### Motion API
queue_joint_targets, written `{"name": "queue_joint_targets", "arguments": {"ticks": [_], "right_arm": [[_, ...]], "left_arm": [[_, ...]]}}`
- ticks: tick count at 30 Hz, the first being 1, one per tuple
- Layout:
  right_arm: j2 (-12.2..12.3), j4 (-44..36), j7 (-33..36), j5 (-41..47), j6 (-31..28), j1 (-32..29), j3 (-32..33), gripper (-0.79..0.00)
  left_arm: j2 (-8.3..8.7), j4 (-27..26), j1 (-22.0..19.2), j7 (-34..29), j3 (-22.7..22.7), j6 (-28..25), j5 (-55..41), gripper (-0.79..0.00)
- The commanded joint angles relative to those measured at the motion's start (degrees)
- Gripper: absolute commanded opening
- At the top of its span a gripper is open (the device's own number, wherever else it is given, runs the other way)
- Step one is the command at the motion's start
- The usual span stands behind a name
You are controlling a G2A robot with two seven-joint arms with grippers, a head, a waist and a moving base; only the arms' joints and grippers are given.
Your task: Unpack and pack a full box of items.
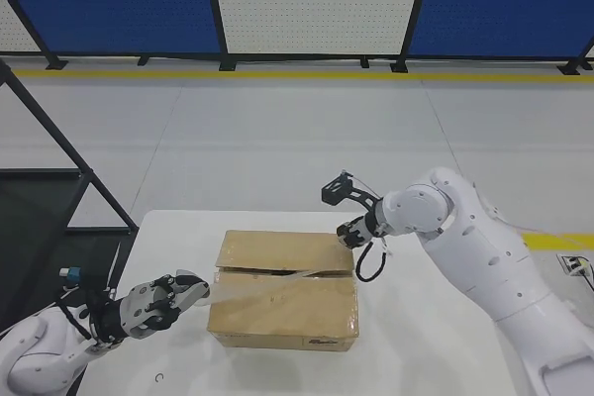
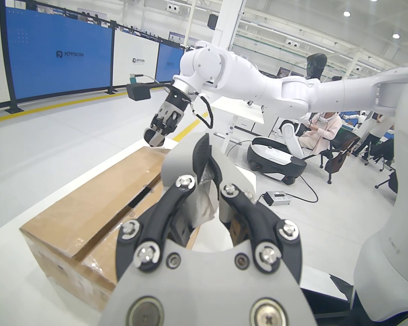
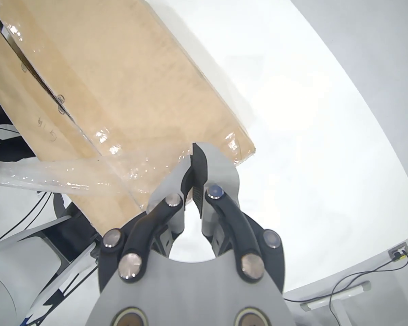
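Top view: a cardboard box [image 1: 282, 302] sits in the middle of the white counter [image 1: 426, 327], flaps folded down, so its contents are hidden; only a narrow dark slit [image 1: 297, 272] between the two flaps hints at the inside. The left claw [image 1: 200, 289] lies just beside the box's left end, and from it a strip of clear tape [image 1: 252, 284] runs across the box top toward the slit; the fingertips are hard to make out at this angle. The right claw [image 1: 346, 238] is at the far right corner of the box. Left wrist view: the left claw [image 2: 207, 164] is nearly closed, its two dark pads pinching a crumpled, whitish bunch of the tape [image 2: 204, 201], which partly hides the box [image 2: 98, 198] behind it. The slit [image 2: 139, 198] shows as a black gap along the top. Farther off, the right claw [image 2: 154, 139] points down at the far corner of the box; whether it touches the cardboard cannot be told. Right wrist view: the right claw [image 3: 195, 167] is fully closed, ribbed pads pressed together on the clear tape, over the box's corner. The box [image 3: 115, 79] is cut off at the frame edge, and the tape [image 3: 54, 174] lifts off its top as a glossy, wrinkled band leading out of frame, over the bare counter [image 3: 309, 120].
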Motion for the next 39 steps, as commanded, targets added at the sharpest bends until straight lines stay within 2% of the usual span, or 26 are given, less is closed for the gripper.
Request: {"name": "queue_joint_targets", "arguments": {"ticks": [1,7,14,19,21,25,32,39], "right_arm": [[0.64,-1.90,-1.05,-1.32,1.68,-1.04,1.02,-0.785],[3.66,-11.79,-2.34,-4.40,7.53,-6.97,6.75,-0.785],[7.61,-28.23,0.18,-7.96,17.29,-18.78,15.60,-0.785],[9.28,-37.43,-0.13,-10.20,22.81,-26.64,20.11,-0.785],[9.73,-40.22,-1.30,-11.17,24.56,-29.40,21.55,-0.785],[10.32,-44.62,-4.20,-12.26,26.78,-33.95,23.79,-0.785],[10.77,-50.00,-11.59,-14.28,28.35,-38.55,26.83,-0.785],[11.07,-53.48,-12.83,-13.19,27.94,-40.58,29.28,-0.785]], "left_arm": [[0.00,0.00,0.00,0.00,0.00,0.00,0.00,-0.785],[0.00,0.00,0.00,0.00,0.00,0.00,0.00,-0.785],[0.00,0.00,0.00,0.00,0.00,0.00,0.00,-0.785],[0.00,0.00,0.00,0.00,0.00,0.00,0.00,-0.785],[-0.20,-0.64,0.27,-0.39,-0.28,2.41,0.83,-0.785],[-0.59,-1.44,0.59,-1.26,-0.88,4.38,2.87,-0.785],[-1.28,-1.07,0.83,-0.59,-2.14,4.12,1.77,-0.785],[-1.87,-0.72,1.88,0.14,-4.03,4.81,2.54,-0.785]]}}
